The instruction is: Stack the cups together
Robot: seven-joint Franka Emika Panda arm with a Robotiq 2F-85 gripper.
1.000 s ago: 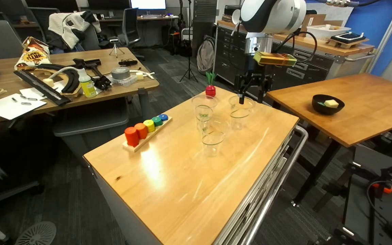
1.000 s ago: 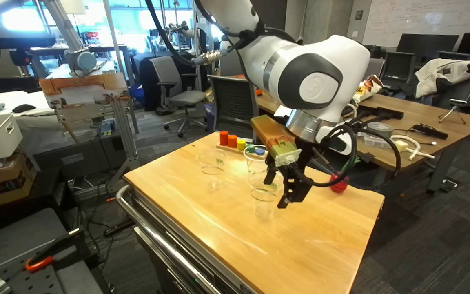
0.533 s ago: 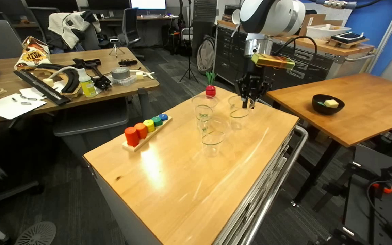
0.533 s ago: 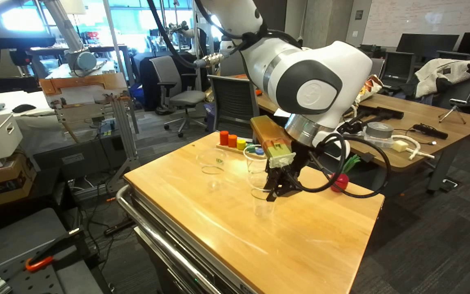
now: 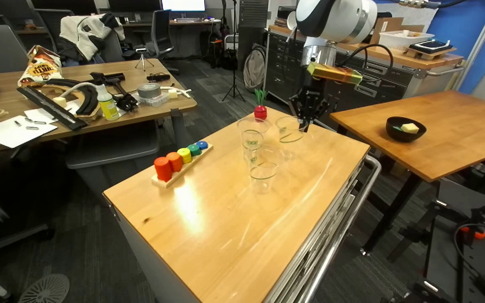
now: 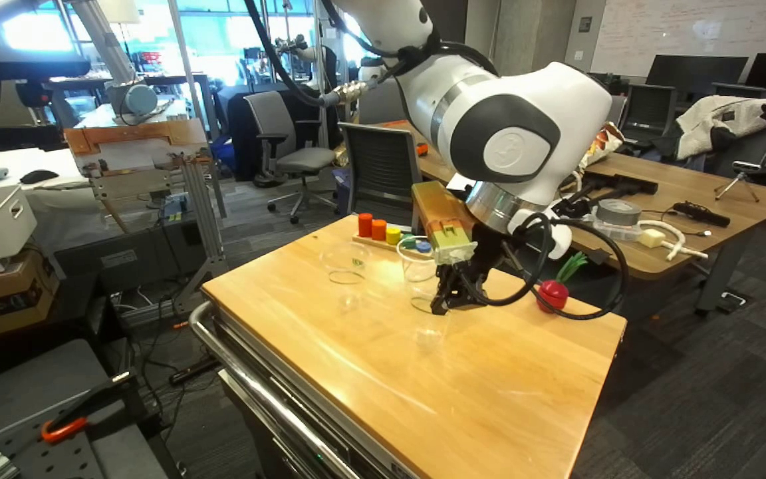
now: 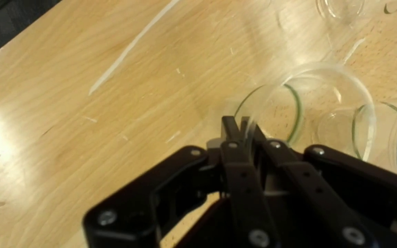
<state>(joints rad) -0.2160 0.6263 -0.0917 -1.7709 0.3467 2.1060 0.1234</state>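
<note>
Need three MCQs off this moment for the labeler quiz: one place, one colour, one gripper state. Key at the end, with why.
1. Where is the black bowl?
A) on the floor
B) on the side table
C) on an office chair

2. Which colour ends the block row opposite red?
A) blue
B) yellow
C) orange

3. The gripper is:
A) wide open, holding nothing
B) shut on the toy radish
C) shut on a clear cup

1 B: an exterior view shows it standing on that tabletop.
2 A: the row runs red, orange, yellow, green, blue.
3 C: the wrist view shows the cup's rim caught in the nearly closed gripper.
</note>
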